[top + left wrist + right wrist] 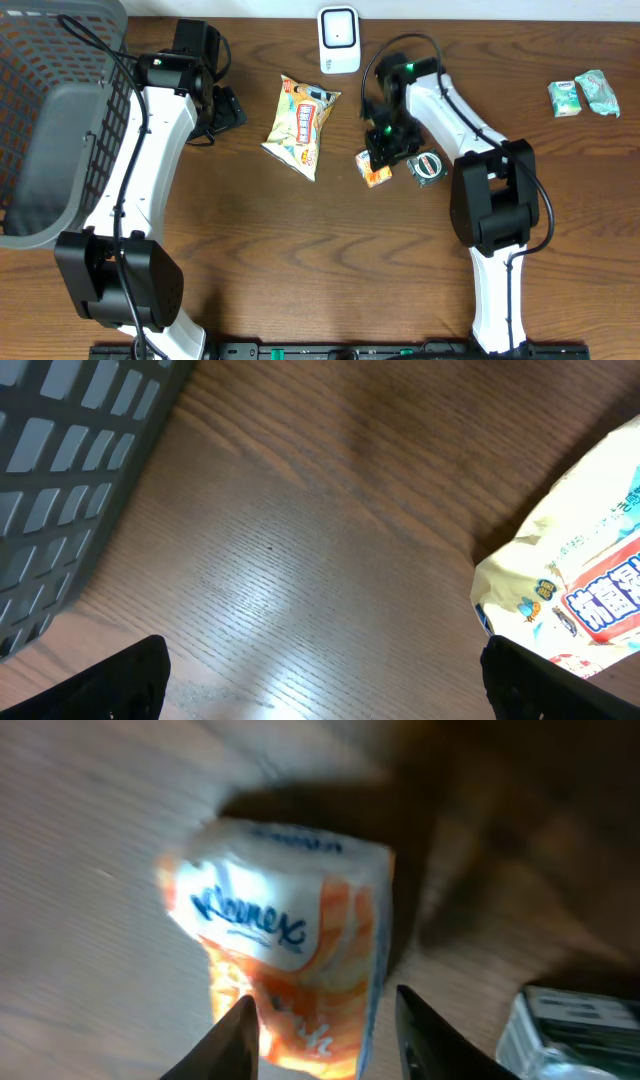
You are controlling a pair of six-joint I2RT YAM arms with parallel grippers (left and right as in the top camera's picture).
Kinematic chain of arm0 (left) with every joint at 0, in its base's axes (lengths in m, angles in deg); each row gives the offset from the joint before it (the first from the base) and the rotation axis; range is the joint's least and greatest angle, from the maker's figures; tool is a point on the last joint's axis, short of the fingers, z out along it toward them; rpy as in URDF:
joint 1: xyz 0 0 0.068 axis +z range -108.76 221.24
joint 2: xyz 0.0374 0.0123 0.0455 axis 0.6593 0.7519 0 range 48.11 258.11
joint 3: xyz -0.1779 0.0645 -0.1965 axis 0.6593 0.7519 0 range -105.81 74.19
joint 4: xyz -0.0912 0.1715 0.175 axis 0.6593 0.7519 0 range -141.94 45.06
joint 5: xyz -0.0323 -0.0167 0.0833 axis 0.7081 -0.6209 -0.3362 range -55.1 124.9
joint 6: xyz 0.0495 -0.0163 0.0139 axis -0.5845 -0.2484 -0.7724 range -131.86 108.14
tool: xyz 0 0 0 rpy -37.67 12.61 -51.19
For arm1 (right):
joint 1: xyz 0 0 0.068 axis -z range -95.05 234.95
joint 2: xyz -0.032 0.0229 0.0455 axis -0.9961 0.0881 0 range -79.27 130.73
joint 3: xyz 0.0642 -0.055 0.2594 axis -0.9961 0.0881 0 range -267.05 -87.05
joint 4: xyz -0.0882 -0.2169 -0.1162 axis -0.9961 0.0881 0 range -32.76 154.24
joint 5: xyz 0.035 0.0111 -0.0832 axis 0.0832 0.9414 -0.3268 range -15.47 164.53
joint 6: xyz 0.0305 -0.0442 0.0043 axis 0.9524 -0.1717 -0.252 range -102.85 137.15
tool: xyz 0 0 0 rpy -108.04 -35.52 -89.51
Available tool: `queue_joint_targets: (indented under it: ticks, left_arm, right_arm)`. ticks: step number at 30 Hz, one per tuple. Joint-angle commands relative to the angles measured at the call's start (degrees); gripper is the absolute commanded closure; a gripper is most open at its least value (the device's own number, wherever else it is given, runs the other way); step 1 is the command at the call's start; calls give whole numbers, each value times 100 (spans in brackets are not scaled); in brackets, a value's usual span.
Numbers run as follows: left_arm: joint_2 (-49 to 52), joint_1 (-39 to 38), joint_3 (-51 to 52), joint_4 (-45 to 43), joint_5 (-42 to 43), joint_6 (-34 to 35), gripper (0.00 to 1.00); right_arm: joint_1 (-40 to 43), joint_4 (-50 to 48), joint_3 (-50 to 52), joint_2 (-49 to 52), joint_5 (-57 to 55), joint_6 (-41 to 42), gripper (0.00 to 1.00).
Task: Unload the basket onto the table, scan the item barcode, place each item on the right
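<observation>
From above, the tissue pack (373,170) is lying on the table (300,260), well away from the white scanner (338,40). The right gripper (388,148) is hanging right over the pack. The left gripper (222,108) is sitting between the basket (40,120) and the snack bag (300,125).

In the left wrist view, the left gripper (325,675) is standing wide open and holding nothing.

In the right wrist view, which is blurry, the right gripper (325,1035) is standing partly open, with the near end of the pack (280,940) between its fingers.

I think the picking-up step is going on. Next it needs a firm squeeze, a lift, and the barcode, which I can't see, turning to the scanner
</observation>
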Motion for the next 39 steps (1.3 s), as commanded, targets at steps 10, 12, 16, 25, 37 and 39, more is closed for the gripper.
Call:
queue_joint_targets:
  ticks: [10,12,16,25,37,39]
  left_arm:
    - [-28,20,-20,22,-72,-98,2]
    - [-28,20,-20,22,-72,-98,2]
    - [-28,20,-20,22,-72,-98,2]
    - [-28,20,-20,22,-72,-98,2]
    - [-28,20,-20,22,-72,-98,2]
    - [-28,20,-20,22,-72,-98,2]
  right_arm:
    - [-11,-804,199,-2,-363,-166,99]
    - [-9,-872,199,0,-59,-492,99]
    - [79,-841,199,0,1412,-1001,99]
    - [1034,-789,197,0,5639,-2015,99]
    - [1786,-835,197,0,7805,-2509,99]
    - [1696,-793,197,0,7805,-2514,99]
